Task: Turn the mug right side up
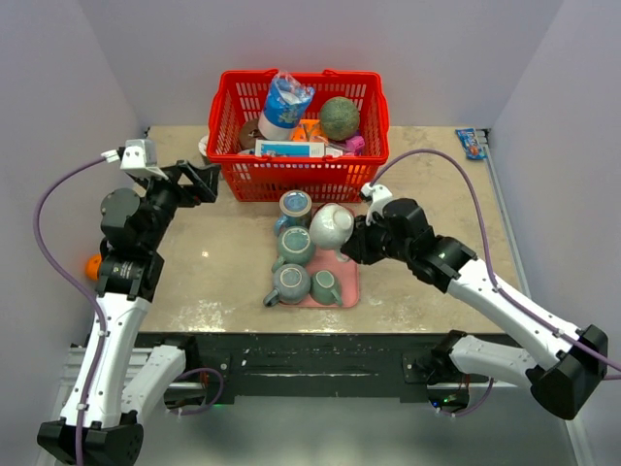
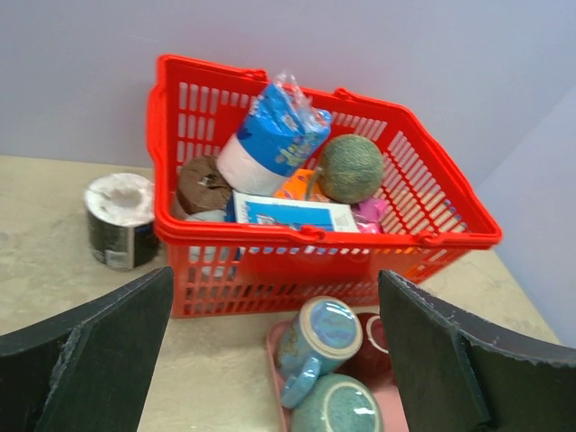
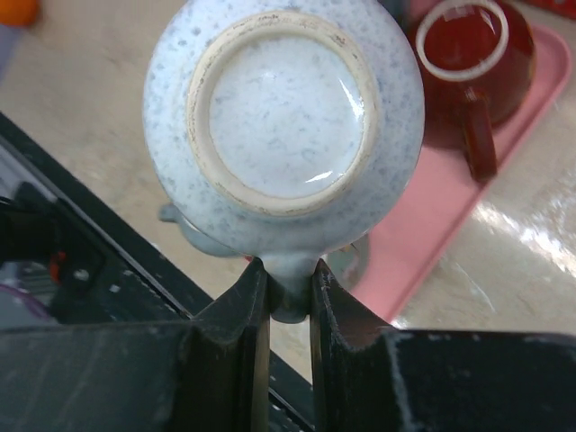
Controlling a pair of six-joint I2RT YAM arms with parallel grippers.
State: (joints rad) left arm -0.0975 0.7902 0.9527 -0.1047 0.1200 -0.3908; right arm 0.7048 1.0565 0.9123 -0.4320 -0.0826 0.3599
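Note:
My right gripper is shut on the handle of a pale speckled mug and holds it above the pink tray. In the right wrist view the mug shows its unglazed base ring to the camera, with the handle pinched between my fingers at the gripper. A dark red mug stands bottom up on the tray. My left gripper is open and empty, raised left of the red basket; its view looks at the basket and tray.
A blue mug and three teal mugs sit on the tray, bottoms up. The red basket full of goods stands behind it. A roll sits left of the basket. An orange ball lies at the left edge.

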